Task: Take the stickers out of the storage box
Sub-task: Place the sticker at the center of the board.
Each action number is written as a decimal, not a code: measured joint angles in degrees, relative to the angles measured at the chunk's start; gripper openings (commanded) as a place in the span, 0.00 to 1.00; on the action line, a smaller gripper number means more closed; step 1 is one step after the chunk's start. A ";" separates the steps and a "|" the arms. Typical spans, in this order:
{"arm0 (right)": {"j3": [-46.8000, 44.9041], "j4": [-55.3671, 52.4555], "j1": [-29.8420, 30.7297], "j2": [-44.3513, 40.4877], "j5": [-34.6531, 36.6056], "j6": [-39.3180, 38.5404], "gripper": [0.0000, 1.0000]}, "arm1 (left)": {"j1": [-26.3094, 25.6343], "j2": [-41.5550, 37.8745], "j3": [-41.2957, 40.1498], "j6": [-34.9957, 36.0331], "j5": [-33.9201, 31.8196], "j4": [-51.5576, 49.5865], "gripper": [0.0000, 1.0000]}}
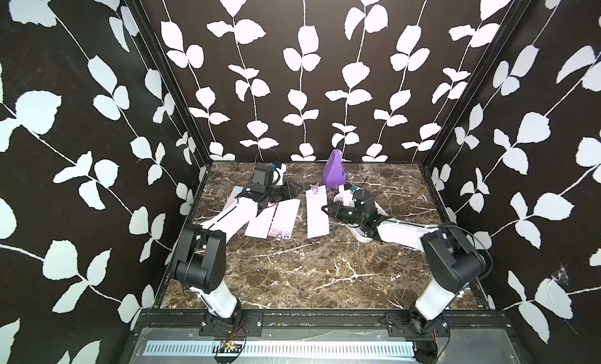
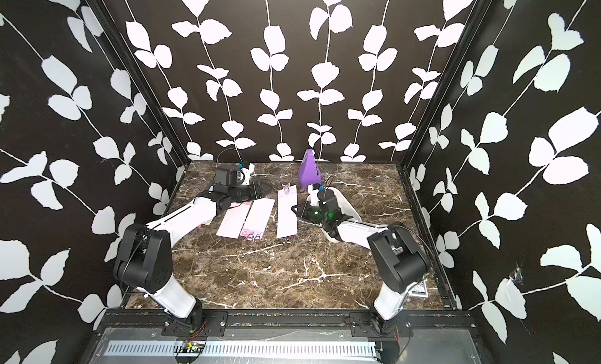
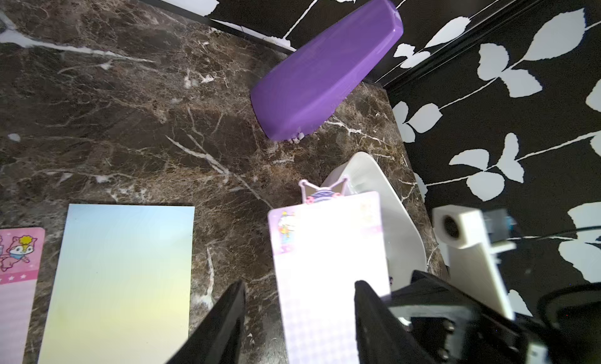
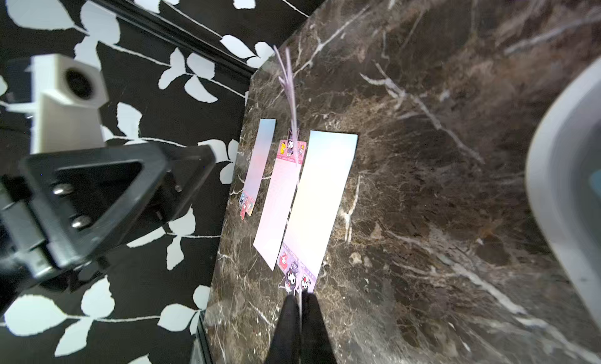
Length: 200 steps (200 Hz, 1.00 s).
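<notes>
A long pale sticker sheet [image 1: 317, 216] with a cartoon head at its far end is held level over the table. My right gripper [image 1: 325, 210] is shut on its side edge, and in the right wrist view the sheet [image 4: 291, 95] runs edge-on out of the shut jaws [image 4: 300, 297]. My left gripper [image 3: 299, 287] stands part open just left of the same sheet [image 3: 325, 242], at its far end. Three more stickers [image 1: 258, 221] [image 1: 284, 216] [image 1: 235, 193] lie flat on the marble at the left. The white storage box [image 2: 344, 203] sits under my right arm, its inside mostly hidden.
A purple pyramid-shaped object [image 1: 333, 170] stands at the back, just behind the held sheet and the box. A blue-patterned card pack [image 2: 419, 289] lies by the right arm's base. Black leaf-patterned walls close in the back and both sides of the marble table [image 1: 309, 274].
</notes>
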 measured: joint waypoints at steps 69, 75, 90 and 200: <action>-1.25 13.57 5.44 10.19 9.22 11.80 0.00 | 0.00 -0.02 -1.14 -0.44 0.35 1.27 0.56; -1.60 14.34 5.57 10.19 9.99 12.55 0.00 | 0.00 -0.02 -1.33 -0.44 0.33 1.27 0.56; -2.12 15.26 5.99 10.19 11.47 13.77 0.00 | 0.00 -0.02 -1.68 -0.44 0.33 1.29 0.56; -2.21 16.59 7.23 14.21 13.66 16.48 0.00 | 0.00 -0.02 -1.86 -0.44 0.72 1.64 0.56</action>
